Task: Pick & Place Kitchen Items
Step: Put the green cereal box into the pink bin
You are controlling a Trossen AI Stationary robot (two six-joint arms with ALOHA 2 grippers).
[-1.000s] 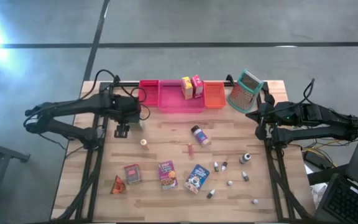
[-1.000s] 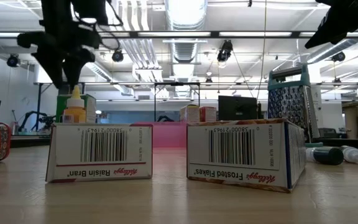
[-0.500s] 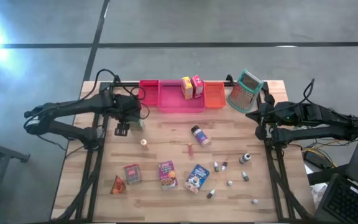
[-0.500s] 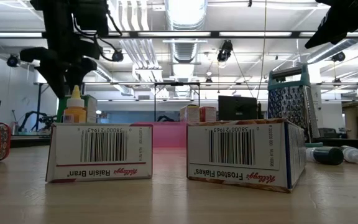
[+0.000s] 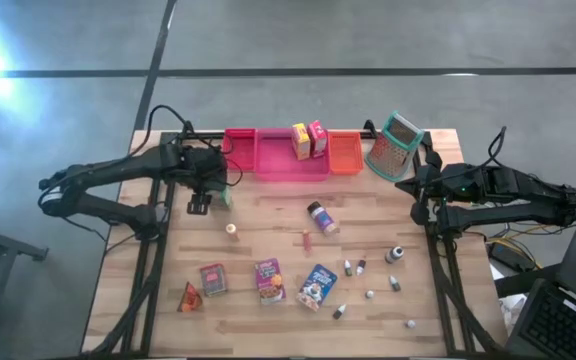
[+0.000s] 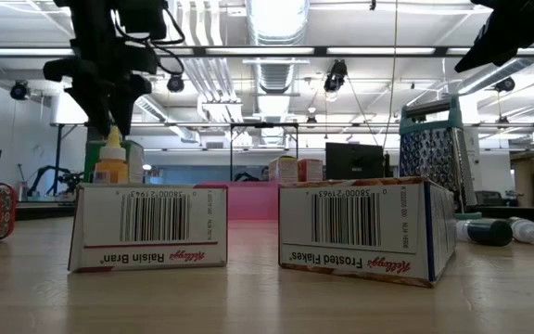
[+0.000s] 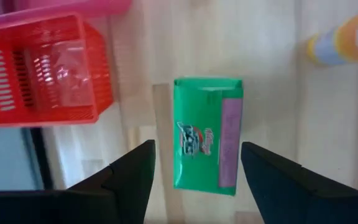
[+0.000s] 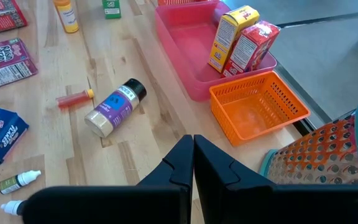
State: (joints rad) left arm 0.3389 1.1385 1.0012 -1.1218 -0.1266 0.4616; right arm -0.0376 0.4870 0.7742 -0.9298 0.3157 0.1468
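The left tool (image 7: 194, 177) hangs above the green box (image 7: 206, 133) with its fingers apart, holding nothing; the box stands upright on the worktop (image 5: 268, 225) just beside the red bin (image 7: 45, 68). The right tool (image 8: 193, 163) (fingers pressed together) waits near the grater (image 5: 396, 145).

Left arm reaches in from the table's left edge, its gripper (image 5: 200, 206) hanging above the board, fingers (image 7: 126, 180) spread apart; right gripper (image 8: 192, 162) waits at the right edge, fingers pressed together.
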